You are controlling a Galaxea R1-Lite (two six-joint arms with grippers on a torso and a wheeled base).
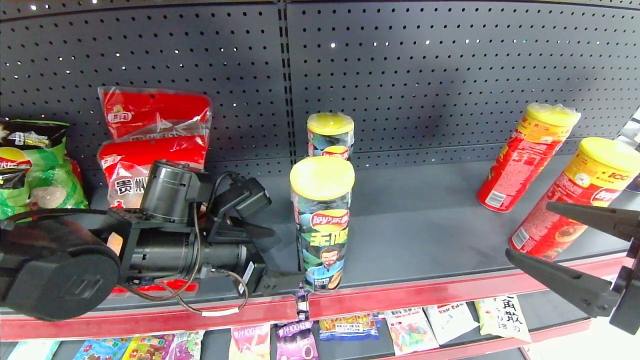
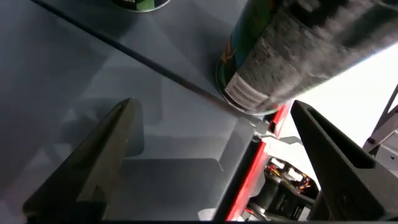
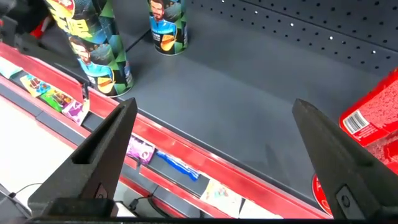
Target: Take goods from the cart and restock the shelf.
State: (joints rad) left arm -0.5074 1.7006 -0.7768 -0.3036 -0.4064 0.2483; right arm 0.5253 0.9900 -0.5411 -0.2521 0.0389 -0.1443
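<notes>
A dark blue-green chip can [image 1: 320, 225] with a yellow lid stands upright at the front edge of the grey shelf [image 1: 425, 230]. My left gripper [image 1: 287, 257] is open just left of its lower half. In the left wrist view the can [image 2: 261, 56] stands ahead of the left gripper [image 2: 212, 104], not between its fingers. A second matching can [image 1: 330, 135] stands behind it near the pegboard. My right gripper [image 1: 527, 229] hangs open in front of the shelf's right end, close to a red chip can [image 1: 575, 195]. The right wrist view shows the right gripper [image 3: 214, 109] holding nothing.
Another red can [image 1: 525, 155] stands farther back on the right. Red snack bags [image 1: 150, 135] and a green bag [image 1: 35, 170] fill the shelf's left end. The shelf has a red front lip [image 1: 425, 292]; small sachets [image 1: 410, 330] hang below. Bare shelf lies between the cans.
</notes>
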